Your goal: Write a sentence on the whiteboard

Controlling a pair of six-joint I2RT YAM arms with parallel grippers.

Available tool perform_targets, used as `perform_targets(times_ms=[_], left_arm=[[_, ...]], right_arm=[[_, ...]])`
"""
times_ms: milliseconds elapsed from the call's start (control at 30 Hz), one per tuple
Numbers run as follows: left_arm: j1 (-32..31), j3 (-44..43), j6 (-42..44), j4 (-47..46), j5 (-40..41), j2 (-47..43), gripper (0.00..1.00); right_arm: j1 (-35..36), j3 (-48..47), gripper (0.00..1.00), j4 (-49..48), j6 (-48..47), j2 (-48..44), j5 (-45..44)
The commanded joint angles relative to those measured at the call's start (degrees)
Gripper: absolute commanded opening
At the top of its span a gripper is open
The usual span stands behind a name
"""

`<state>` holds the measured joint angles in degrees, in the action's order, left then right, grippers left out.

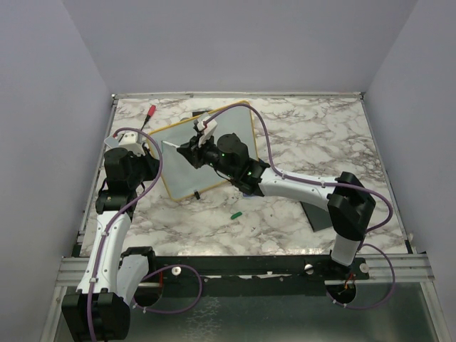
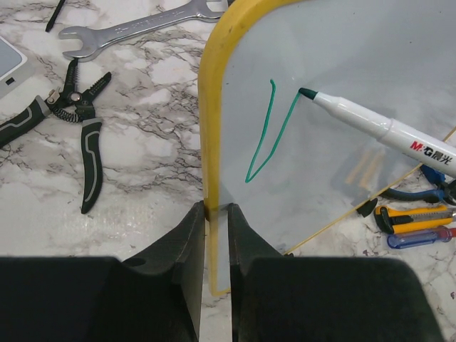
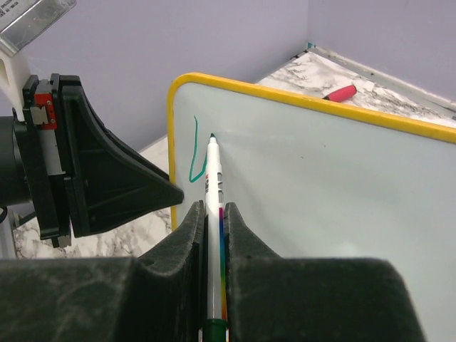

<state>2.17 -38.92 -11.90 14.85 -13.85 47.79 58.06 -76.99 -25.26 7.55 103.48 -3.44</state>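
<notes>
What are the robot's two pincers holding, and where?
Left pincer clamps the whiteboard by its yellow frame; right pincer grips the marker around its barrel.

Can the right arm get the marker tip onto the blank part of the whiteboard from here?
Likely yes. The right end effector holds the marker with its tip at the whiteboard beside the green stroke, and the surface beyond is bare. The left end effector clamps only the yellow frame edge.

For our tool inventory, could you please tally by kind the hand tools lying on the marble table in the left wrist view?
Silver open-end wrench: 1
Black-handled pliers: 1
Yellow-and-black utility knife: 1
Blue-and-red-handled screwdriver: 1
Blue-handled tool, partly hidden: 1
Total: 5
</notes>
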Motion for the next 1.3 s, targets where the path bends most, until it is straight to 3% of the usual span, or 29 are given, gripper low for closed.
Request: perform_targets(times_ms=[0, 700, 1267], left_arm=[[-0.10, -0.37, 0.07, -0.67, -1.26, -0.42, 0.16], [-0.13, -0.38, 0.05, -0.72, -1.17, -0.59, 0.15], [-0.14, -0.37, 0.05, -0.70, -1.27, -0.59, 0.15]], right_arm=[[-0.49, -1.91, 0.01, 0.19, -1.88, 0.05, -4.47], [-0.49, 6.19, 0.01, 1.25, 1.69, -1.93, -2.53], [-0.49, 6.53, 0.01, -0.09, 1.77, -1.84, -3.13]])
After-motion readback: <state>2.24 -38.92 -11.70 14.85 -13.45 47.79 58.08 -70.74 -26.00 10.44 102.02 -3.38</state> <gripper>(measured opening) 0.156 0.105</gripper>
